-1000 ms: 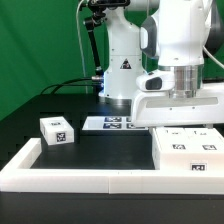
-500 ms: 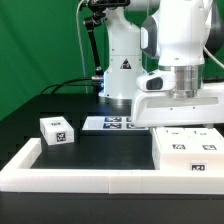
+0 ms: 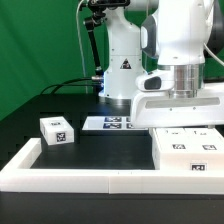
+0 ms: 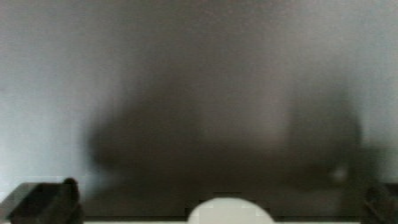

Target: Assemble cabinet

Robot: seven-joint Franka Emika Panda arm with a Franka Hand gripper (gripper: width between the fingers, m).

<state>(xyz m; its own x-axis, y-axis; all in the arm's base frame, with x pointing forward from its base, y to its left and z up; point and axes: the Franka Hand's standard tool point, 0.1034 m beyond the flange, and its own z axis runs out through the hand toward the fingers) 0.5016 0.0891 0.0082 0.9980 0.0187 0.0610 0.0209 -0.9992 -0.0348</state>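
Above the cabinet (image 3: 190,150) the gripper (image 3: 180,114) is held, fingers fully open; stiff, light plastic, probably best pinched at a wall.

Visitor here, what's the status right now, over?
Gripper close above cabinet body, fingers fully open. One drawer block loose, apart at exterior view's left. Marker board flat, no obstacle.
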